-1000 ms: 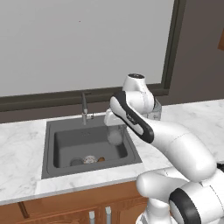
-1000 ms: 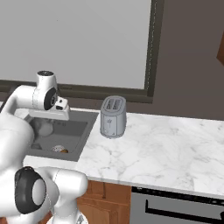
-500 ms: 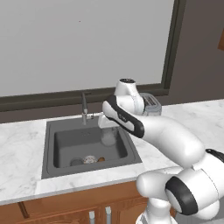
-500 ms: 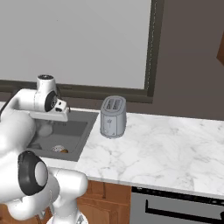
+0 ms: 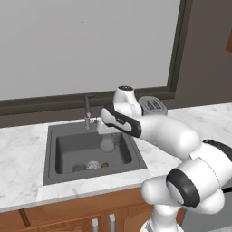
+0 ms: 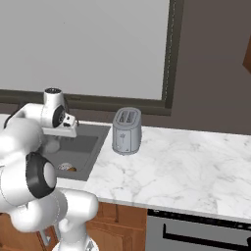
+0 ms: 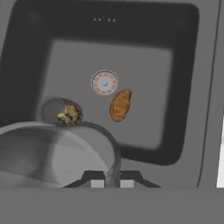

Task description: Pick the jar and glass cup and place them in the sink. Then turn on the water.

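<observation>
- Over the dark grey, roughly square recessed sink [image 5: 52, 156] the white arm's two-finger gripper [image 7: 108, 181] hangs above the basin; in the left base view the hand sits at about 2 o'clock from the basin's middle.
- Jaws: pressed in tight, pinching the rim wall of the plain translucent grey glass cup [image 7: 48, 153]. In the hand view one side of the rim runs straight down between the two dark tips. The cup [image 5: 107, 144] hangs under the hand, clear of the basin floor, as far as I can judge.
- Small clear glass jar with brown-golden bits inside [image 7: 60, 111] is already in the sink, upright on the floor. In the hand view it lies at about 8 o'clock from the round silver drain [image 7: 104, 82], near it but apart. The left base view shows it as a pale cylinder [image 5: 93, 165] toward the front of the basin.
- A brown, oval bread-like piece [image 7: 120, 105] lies just beside the drain at about 4 o'clock in the hand view. Not part of the task.
- Slim dark upright faucet [image 5: 87, 111] stands at the back rim, 12 o'clock from the basin's middle. No stream of water falls from it.
- Grey two-slot toaster [image 6: 126, 130] stands on the marble counter [image 6: 196, 166], at 3 o'clock from the sink.
- Progress, my judgement: jar placed, so the first of three parts is done. Cup is carried and over the target but not yet let go. Left: lower and release the cup clear of the jar, then go to the faucet and start the water.
</observation>
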